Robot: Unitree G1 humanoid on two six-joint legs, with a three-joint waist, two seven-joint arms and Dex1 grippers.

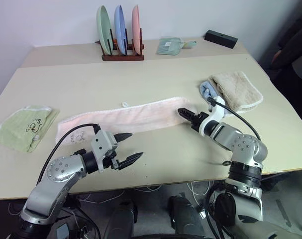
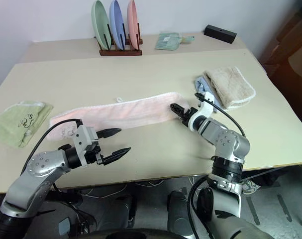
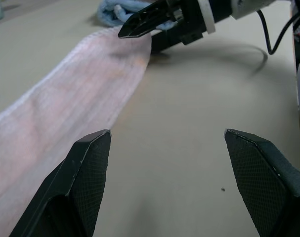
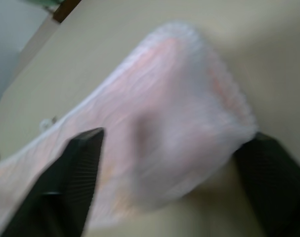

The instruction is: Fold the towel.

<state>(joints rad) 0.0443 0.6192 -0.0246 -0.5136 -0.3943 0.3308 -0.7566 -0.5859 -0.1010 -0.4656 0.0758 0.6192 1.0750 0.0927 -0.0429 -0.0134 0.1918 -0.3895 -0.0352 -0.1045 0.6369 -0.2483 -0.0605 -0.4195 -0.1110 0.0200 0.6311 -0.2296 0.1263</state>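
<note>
The towel [image 1: 121,119] is a pale pink cloth lying as a long narrow strip across the middle of the table [image 1: 155,74]. A small white loop sticks out at its far edge. My right gripper [image 1: 182,113] is at the strip's right end, pointing left along it. In the right wrist view its two fingers [image 4: 75,173] stand apart on either side of the towel's end [image 4: 179,123]. My left gripper [image 1: 136,145] hovers open over bare table just in front of the strip's left half, holding nothing. The left wrist view looks along the strip [image 3: 65,108] toward the right gripper.
A light green cloth [image 1: 24,127] lies at the left edge. A beige towel [image 1: 238,89] on a blue cloth [image 1: 208,92] sits close behind the right gripper. At the back stand a plate rack [image 1: 122,37], a small green dustpan [image 1: 169,46] and a black box [image 1: 221,38].
</note>
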